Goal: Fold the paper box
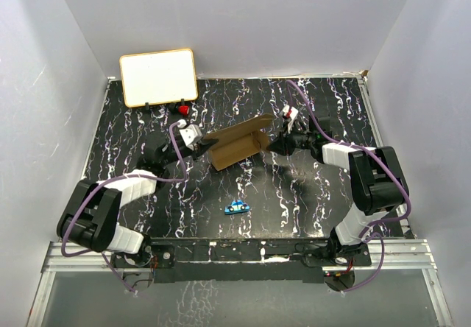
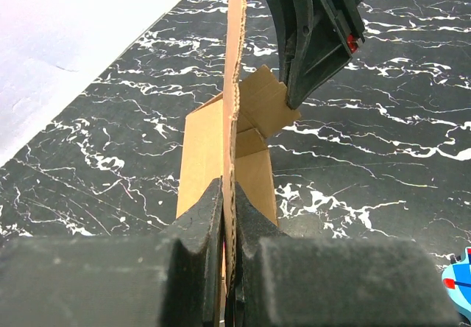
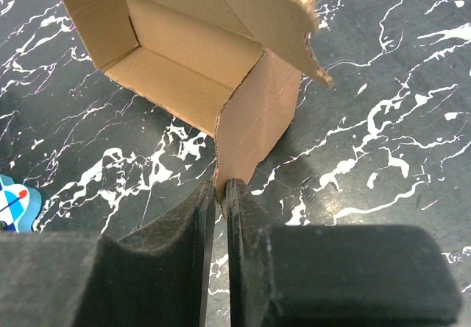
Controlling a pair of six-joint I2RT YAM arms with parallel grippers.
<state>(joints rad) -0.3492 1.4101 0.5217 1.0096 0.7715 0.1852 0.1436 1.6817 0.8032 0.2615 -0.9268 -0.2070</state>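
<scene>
Near the middle of the table [image 1: 316,202], the paper box [image 1: 235,144] sat half made. It was brown card, open on one side like a little cave. One long flap stuck up and out over the top. The bottom of the box rested on the table, between the two arms.

The left gripper [image 1: 196,143] was squeezed closed on the long flap. From the left wrist, the thin edge of the card ran right between its two fingers. The right gripper [image 1: 275,143] was at the other end of the box. It was pinched closed too, but only on the very tip of a side flap, as the view from the right wrist showed.

That tiny hold looked like the weak spot. If the right arm pushed or turned, the tip could slip out from between the fingers, and the flap would probably spring open. The card edges looked rough and jagged. If the two arms pulled away from each other, I think the card could rip along a fold. A hard push inward could also squash the open side flat, since nothing was holding the walls up from inside.

A blue toy [image 1: 237,207] lay on the table nearer the arms, well apart from the box. A white board [image 1: 158,76] stood at the far left edge, with a small red thing [image 1: 182,109] just in front of it.
</scene>
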